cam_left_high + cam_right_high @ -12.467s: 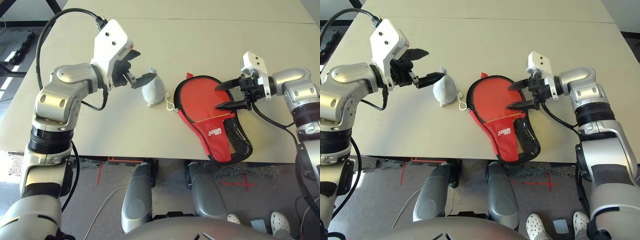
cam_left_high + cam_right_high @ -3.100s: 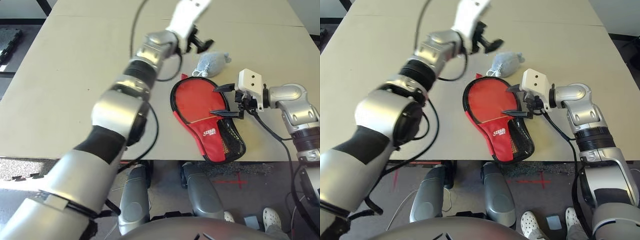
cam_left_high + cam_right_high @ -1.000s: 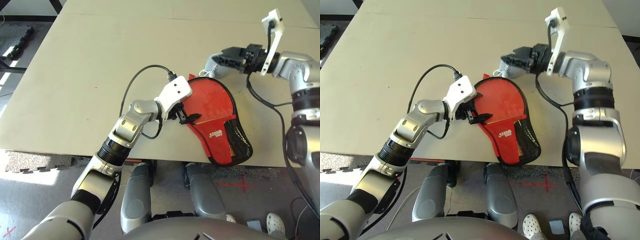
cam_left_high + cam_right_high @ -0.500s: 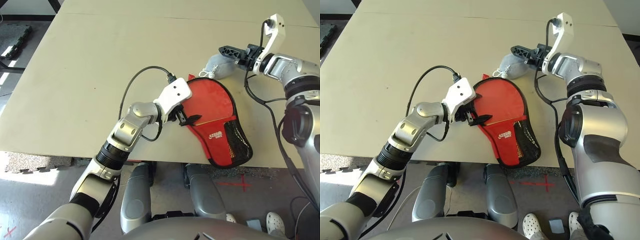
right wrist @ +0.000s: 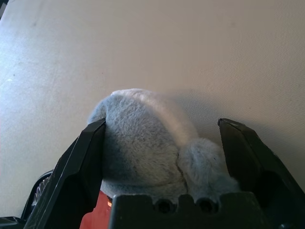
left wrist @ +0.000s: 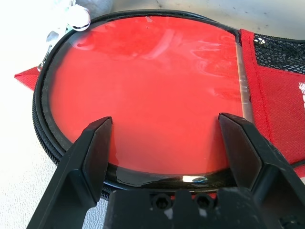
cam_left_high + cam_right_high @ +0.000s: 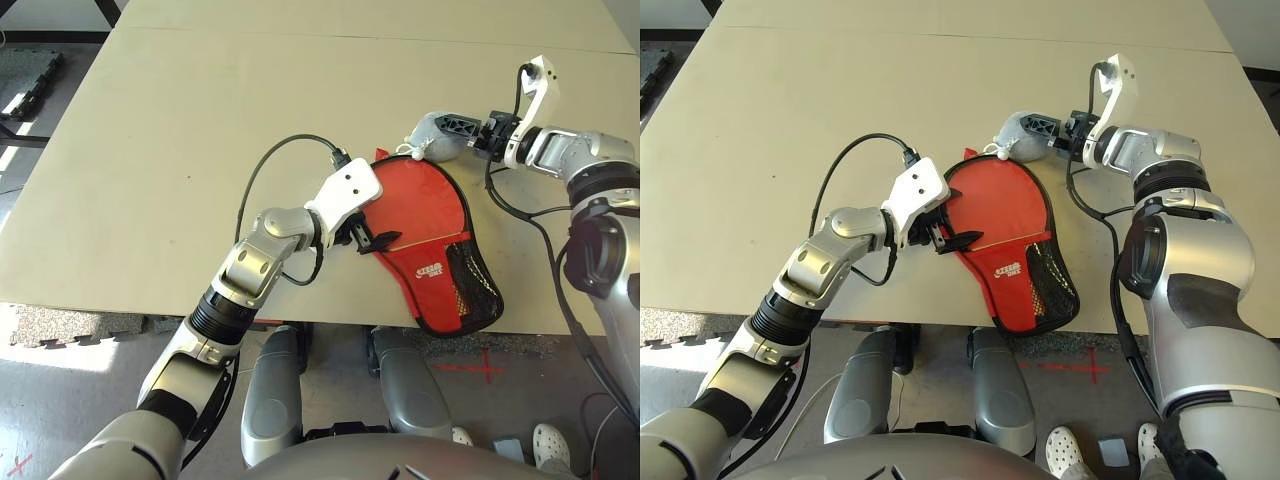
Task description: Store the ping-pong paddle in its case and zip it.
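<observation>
The ping-pong paddle [image 6: 152,81] lies in its case, and its glossy round red face shows inside the black zip edging. Red fabric hides the handle. The red case [image 7: 432,262] lies near the table's front edge, partly zipped, with its white logo and black mesh pocket [image 7: 470,287] toward me. My left gripper [image 7: 372,238] stands open at the case's left rim, its fingers [image 6: 93,152] spread over the paddle's edge. Further back, my right gripper [image 5: 162,125] is open with a pale grey-blue pouch between its fingers.
The grey-blue pouch [image 7: 428,134] lies just behind the case's round end, and its cord with a white bead [image 6: 78,19] rests by the zip. The beige table [image 7: 200,120] stretches wide to the left and back. Its front edge runs just below the case.
My right gripper has dropped from just above the pouch to straddle it. The left gripper has stayed at the case's rim.
</observation>
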You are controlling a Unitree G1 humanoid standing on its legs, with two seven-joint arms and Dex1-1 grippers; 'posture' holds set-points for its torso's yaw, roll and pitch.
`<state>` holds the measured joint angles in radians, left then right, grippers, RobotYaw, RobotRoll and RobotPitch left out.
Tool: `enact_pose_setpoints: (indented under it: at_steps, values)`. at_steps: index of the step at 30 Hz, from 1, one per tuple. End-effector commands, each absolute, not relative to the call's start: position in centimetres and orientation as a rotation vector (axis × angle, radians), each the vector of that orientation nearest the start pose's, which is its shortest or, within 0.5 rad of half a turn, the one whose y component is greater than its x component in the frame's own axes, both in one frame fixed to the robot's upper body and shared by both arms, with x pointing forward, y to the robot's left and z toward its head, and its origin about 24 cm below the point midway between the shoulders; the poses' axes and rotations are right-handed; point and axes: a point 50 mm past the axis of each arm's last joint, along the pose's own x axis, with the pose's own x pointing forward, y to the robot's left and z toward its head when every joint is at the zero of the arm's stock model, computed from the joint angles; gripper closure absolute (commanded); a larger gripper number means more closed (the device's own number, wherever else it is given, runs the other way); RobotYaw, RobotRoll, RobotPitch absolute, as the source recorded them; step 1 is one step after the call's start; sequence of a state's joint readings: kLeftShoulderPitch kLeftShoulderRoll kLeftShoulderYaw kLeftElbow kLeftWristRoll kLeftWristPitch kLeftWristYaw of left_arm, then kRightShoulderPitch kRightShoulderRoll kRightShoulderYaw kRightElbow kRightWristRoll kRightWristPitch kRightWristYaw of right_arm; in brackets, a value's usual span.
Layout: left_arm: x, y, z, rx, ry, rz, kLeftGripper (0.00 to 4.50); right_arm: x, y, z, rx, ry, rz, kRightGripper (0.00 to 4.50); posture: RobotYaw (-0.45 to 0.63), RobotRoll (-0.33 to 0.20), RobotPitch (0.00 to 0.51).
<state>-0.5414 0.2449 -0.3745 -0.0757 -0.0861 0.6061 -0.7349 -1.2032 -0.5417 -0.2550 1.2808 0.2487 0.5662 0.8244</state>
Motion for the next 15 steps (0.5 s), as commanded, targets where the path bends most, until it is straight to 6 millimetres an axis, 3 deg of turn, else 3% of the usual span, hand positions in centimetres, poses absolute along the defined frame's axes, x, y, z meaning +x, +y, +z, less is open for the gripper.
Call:
enact_pose_setpoints:
  at_steps: [1, 10, 12, 15]
  values:
    - [28.7, 5.6, 8.9, 0.324, 0.371, -1.107, 0.00, 38.7, -24.4, 15.4, 0.404, 0.470, 0.492, 0.58, -0.02, 0.000, 0.297]
    - [28.7, 5.4, 8.6, 0.319, 0.441, -1.114, 0.00, 38.4, -25.9, 16.2, 0.366, 0.463, 0.463, 3.73, -0.04, 0.000, 0.297]
    - [28.7, 5.4, 8.6, 0.319, 0.452, -1.118, 0.00, 38.3, -26.4, 16.5, 0.342, 0.456, 0.454, 4.20, -0.04, 0.000, 0.297]
    - [28.7, 5.3, 8.6, 0.318, 0.458, -1.124, 0.00, 38.2, -27.1, 17.0, 0.313, 0.443, 0.443, 4.29, -0.05, 0.000, 0.296]
